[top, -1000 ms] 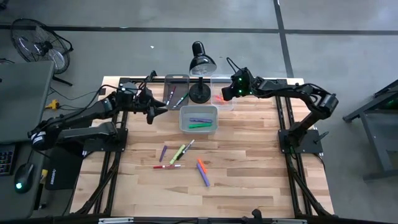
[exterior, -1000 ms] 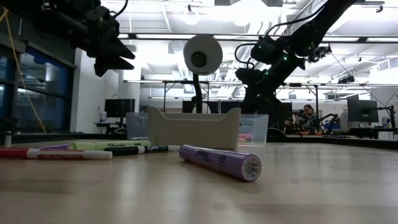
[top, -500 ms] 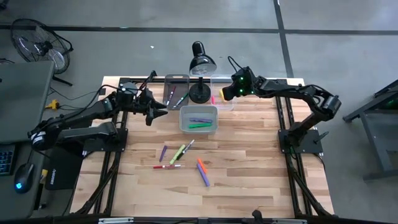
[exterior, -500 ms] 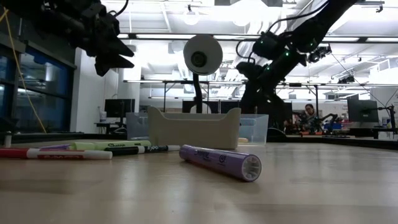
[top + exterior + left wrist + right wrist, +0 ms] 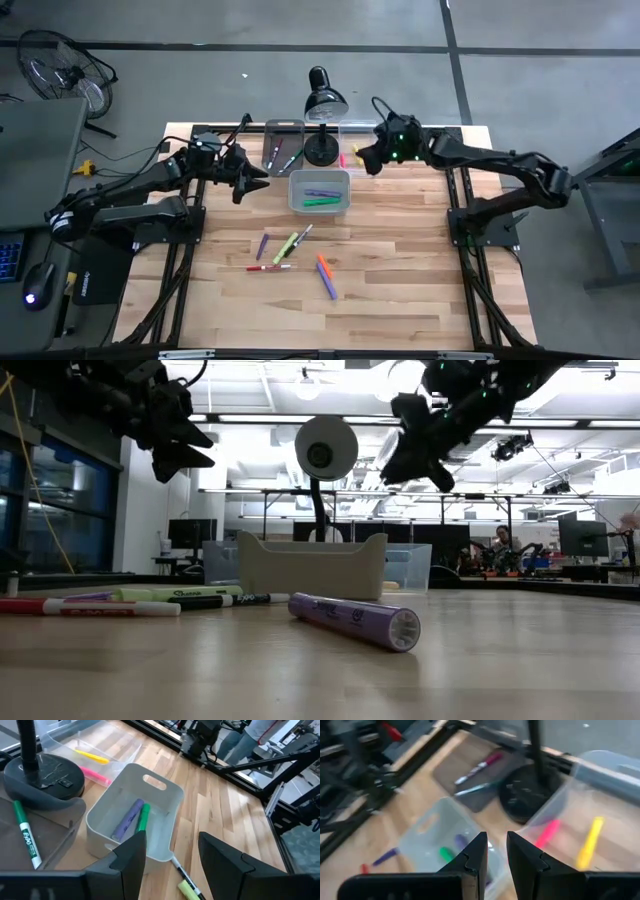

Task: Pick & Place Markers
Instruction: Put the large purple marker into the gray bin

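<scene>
Two dark robot arms hang above a wooden bench (image 5: pixel 400 290) strewn with markers. The left gripper (image 5: pixel 262 175), fingers spread apart and holding nothing, hovers at about nine o'clock from a pale bin (image 5: pixel 320 191) that contains a purple marker (image 5: pixel 321 193) and a green marker (image 5: pixel 320 203). The right gripper (image 5: pixel 362 157), fingers nearly together with nothing seen between them, hangs over a clear bin (image 5: pixel 357 128) at the bench's far edge, at about one o'clock from the pale bin; in the right wrist view a pink marker (image 5: pixel 547 832) and a yellow marker (image 5: pixel 590 842) lie inside it. A black desk lamp (image 5: pixel 323 110) stands between the clear bin and a dark tray (image 5: pixel 284 146) holding more markers. Loose markers (image 5: pixel 293 255) lie scattered on the open bench at six o'clock from the pale bin, among them purple, yellow-green, red and orange ones.
</scene>
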